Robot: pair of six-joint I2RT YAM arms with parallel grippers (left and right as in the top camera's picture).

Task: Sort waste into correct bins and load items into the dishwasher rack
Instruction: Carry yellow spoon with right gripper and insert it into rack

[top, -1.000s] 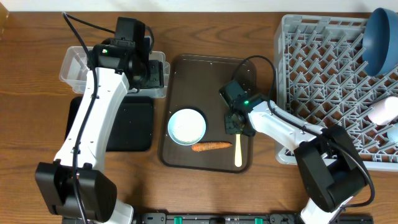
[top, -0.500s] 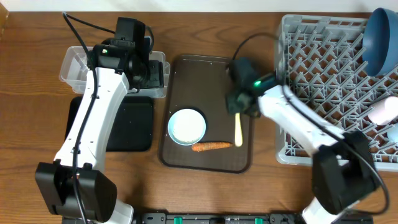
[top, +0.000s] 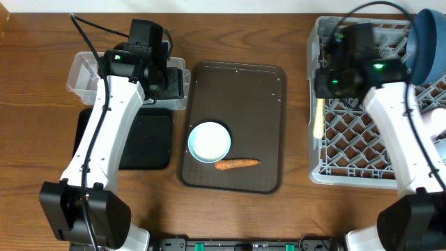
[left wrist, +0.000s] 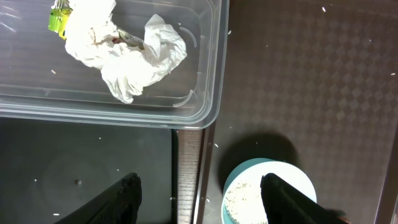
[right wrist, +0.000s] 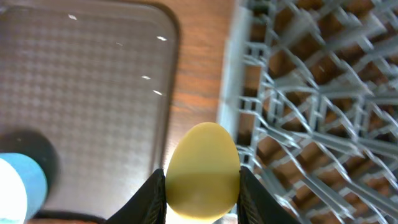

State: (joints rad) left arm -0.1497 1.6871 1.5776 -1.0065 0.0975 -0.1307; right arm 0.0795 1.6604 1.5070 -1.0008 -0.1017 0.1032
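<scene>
Moved since a second ago: the right arm, off the dark brown serving tray point(top: 251, 90) and across to the left edge of the dishwasher rack point(top: 362, 150), taking the pale yellow spoon point(top: 318, 120) with it. The left arm is unchanged.

- Right gripper point(right wrist: 202, 194): jaws closed on the pale yellow spoon, one finger on either side. In the wrist view the spoon's bowl sits just ahead of the fingertips. From overhead the spoon runs out from the gripper along the rack's left wall. Whether it touches the wall cannot be told.
- Left gripper point(left wrist: 202, 199): jaws apart, nothing between them. It hangs over the spot where the clear tub point(left wrist: 205, 93), the black tray point(top: 150, 139) and the serving tray meet.
- Clear tub: holds the crumpled white tissue point(left wrist: 124, 50), with the yellow-green wrapper point(left wrist: 59, 15) touching it at one corner.
- Small light blue bowl point(top: 209, 141): on the serving tray, lower left, with rice grains point(left wrist: 245, 199) inside.
- Carrot piece point(top: 237, 164): on the serving tray, just beside the bowl on the near side.
- Stray grains: scattered over the serving tray and the black tray.
- Dishwasher rack: holds the large dark blue bowl point(top: 428, 45) at the far right corner and the pink cup point(top: 431, 124) at the right side.
</scene>
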